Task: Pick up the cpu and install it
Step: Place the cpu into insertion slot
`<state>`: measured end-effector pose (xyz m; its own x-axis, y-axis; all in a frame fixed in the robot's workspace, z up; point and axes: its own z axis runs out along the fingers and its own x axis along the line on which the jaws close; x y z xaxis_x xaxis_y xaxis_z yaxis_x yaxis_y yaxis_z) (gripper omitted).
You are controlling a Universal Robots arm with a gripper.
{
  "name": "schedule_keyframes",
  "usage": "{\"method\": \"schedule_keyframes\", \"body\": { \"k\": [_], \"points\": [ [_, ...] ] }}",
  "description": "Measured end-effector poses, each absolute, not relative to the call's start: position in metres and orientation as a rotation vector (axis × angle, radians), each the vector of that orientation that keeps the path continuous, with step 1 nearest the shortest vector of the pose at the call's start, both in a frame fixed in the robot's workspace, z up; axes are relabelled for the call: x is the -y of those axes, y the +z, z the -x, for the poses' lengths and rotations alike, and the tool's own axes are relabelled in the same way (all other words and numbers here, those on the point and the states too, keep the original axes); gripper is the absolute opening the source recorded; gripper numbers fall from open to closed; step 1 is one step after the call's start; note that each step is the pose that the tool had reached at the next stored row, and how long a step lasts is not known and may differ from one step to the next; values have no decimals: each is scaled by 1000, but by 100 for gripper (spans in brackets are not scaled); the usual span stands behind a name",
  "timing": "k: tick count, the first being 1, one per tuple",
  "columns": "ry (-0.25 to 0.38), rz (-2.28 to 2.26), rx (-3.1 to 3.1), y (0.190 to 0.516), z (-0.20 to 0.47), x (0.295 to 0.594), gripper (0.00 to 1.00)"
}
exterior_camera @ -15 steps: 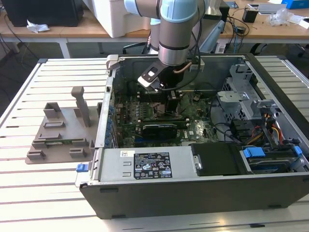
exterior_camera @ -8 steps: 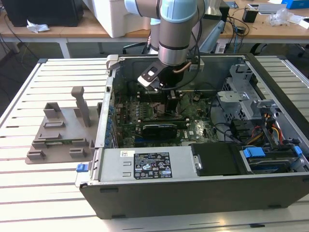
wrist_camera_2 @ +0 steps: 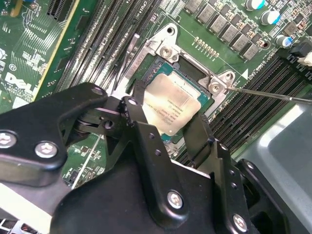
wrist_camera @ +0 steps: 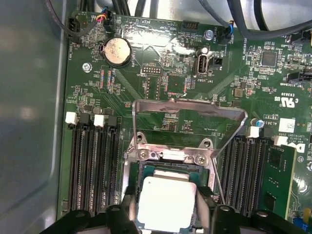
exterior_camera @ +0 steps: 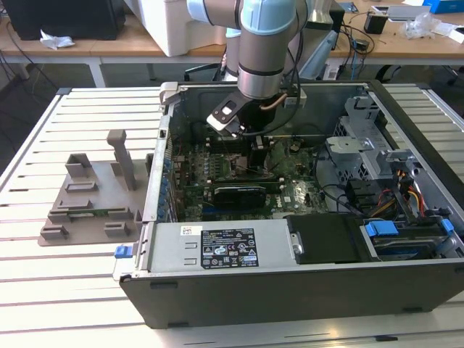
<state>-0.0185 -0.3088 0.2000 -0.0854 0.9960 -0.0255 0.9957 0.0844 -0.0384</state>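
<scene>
Pickup done: jaws clamped on cpu (wrist_camera_2: 171, 108), a finger on each opposite edge. It's at the open socket (wrist_camera: 170, 155) mid-motherboard, load plate (wrist_camera: 185, 104) up. Can't tell if it's seated. Not yet released, plate not closed.

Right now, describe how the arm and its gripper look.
The arm is a silvery-grey cylinder with pale blue joint caps and a dark band at its lower end. Dark cables run beside its wrist. The gripper is matt black, its jointed link fingers fastened with silver screws.
</scene>
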Motion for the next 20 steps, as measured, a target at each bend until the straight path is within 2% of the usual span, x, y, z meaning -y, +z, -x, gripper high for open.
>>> {"method": "schedule_keyframes", "body": {
  "k": [1, 20],
  "points": [
    [71, 2120, 2308, 200, 19, 309, 55],
    [75, 2113, 2314, 206, 19, 309, 55]
  ]
}}
